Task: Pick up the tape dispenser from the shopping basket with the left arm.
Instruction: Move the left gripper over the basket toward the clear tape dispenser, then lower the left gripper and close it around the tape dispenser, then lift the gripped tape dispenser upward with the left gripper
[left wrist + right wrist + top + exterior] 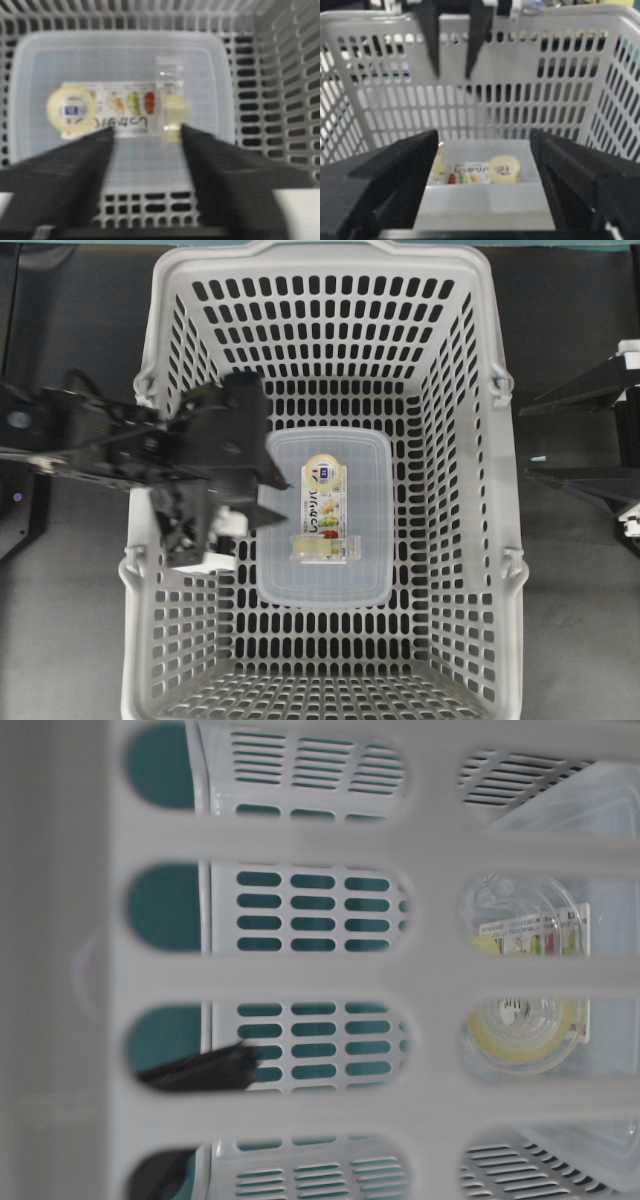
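The grasp is not yet made: the tape dispenser [324, 518] lies flat on the floor of the shopping basket [470, 300] at frame centre, while the left hand [262, 480], fingers apart, hangs over its left edge.

Dark grey matte tabletop [70, 640], visible left and right of shopping basket [500, 540]. Basket sits directly on it, filling the middle of overhead view, running past top and bottom edges. Light grey plastic, slotted walls and floor, thick rim, handle hinges at both sides. Tabletop surface partly seen as dark through floor slots. From table level, blurred basket wall [300, 970] up close, teal, a plastic container, tape and a gripper finger showing behind the holes.
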Tool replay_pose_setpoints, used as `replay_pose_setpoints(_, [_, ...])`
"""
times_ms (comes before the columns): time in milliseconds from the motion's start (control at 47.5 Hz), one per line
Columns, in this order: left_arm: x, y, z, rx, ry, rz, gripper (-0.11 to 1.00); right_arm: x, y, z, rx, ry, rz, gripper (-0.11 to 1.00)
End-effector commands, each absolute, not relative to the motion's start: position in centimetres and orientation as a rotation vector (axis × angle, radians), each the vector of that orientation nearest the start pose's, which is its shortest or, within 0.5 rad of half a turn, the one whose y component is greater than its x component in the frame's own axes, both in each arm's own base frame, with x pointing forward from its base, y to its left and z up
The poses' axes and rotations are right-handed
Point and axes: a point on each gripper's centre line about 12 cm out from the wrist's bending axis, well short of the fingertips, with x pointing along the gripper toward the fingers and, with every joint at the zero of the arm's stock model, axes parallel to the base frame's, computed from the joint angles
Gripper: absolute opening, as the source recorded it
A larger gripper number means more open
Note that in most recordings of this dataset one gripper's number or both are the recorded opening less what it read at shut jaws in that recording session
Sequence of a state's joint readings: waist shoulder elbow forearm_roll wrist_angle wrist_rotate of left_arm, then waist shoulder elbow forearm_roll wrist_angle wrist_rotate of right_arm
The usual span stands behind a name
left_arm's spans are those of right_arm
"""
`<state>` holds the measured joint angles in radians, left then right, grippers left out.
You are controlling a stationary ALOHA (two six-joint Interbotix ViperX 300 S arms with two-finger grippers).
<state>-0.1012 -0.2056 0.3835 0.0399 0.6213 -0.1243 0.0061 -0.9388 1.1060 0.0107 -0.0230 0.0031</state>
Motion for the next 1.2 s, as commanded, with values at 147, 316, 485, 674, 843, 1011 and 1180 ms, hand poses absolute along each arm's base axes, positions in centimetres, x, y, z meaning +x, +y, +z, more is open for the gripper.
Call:
replay_pose_setpoints(147, [39.9,-4.8,27.8,-0.079,0.849,-0.03,0.91,20.8,0.2,29.4,0.019,0.123,0.006,0.71])
replay_pose_setpoints(316, [41.1,-5.7,24.6,-0.075,0.925,-0.034,0.89,20.8,0.2,29.4,0.019,0.123,0.006,0.71])
replay_pose_setpoints(485, [41.9,-6.4,21.7,-0.059,0.993,-0.04,0.89,20.7,0.2,29.1,0.021,0.129,0.006,0.71])
replay_pose_setpoints(674, [42.3,-6.1,21.2,-0.046,1.002,-0.041,0.72,20.7,0.2,29.0,0.021,0.13,0.006,0.71])
replay_pose_setpoints(843, [42.3,-6.0,24.3,-0.043,0.95,-0.048,0.28,20.6,0.2,29.0,0.019,0.126,0.006,0.71])
replay_pose_setpoints(1011, [41.7,-5.5,31.6,-0.054,0.903,-0.035,0.28,20.5,0.2,29.2,0.021,0.12,0.006,0.71])
replay_pose_setpoints(1180, [40.3,-5.1,39.2,-0.062,0.874,-0.026,0.28,20.4,0.2,29.2,0.023,0.117,0.006,0.71])
